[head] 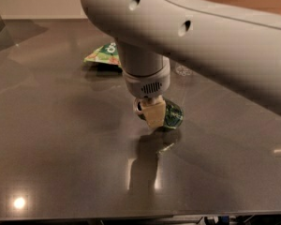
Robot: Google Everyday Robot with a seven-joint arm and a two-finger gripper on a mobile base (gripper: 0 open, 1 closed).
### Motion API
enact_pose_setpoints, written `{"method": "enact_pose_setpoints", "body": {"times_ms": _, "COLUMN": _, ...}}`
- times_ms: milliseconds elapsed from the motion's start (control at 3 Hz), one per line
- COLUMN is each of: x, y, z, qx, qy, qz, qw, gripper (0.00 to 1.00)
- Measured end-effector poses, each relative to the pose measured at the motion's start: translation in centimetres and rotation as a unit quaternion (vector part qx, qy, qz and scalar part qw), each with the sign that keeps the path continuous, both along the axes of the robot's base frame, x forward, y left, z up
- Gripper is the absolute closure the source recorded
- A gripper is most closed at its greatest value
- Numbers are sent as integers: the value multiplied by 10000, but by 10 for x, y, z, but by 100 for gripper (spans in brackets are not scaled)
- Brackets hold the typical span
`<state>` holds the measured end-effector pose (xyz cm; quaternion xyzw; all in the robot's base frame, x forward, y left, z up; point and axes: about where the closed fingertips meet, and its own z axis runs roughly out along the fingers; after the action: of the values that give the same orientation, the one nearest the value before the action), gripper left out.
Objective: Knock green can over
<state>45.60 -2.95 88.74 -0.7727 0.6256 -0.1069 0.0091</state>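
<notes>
The green can is small and dark green with a lighter swirl pattern. It is tipped on its side a little above the dark table, just right of centre, with its silver top facing left. My gripper hangs straight down from the thick white arm and its cream tip rests against the can's near side, covering the can's middle. The can's reflection shows on the tabletop below it.
A green and white snack bag lies behind the gripper at the back left. The white arm spans the top of the view and hides most of the back right of the table. The table's front edge runs along the bottom.
</notes>
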Motion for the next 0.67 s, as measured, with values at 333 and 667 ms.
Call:
{"method": "enact_pose_setpoints", "body": {"times_ms": 333, "x": 0, "y": 2, "z": -7, "qx": -95, "qy": 37, "qz": 56, "qw": 9999, "gripper": 13}}
{"method": "enact_pose_setpoints", "body": {"times_ms": 667, "x": 0, "y": 3, "z": -12, "qx": -94, "qy": 101, "qz": 86, "qw": 9999, "gripper": 0}}
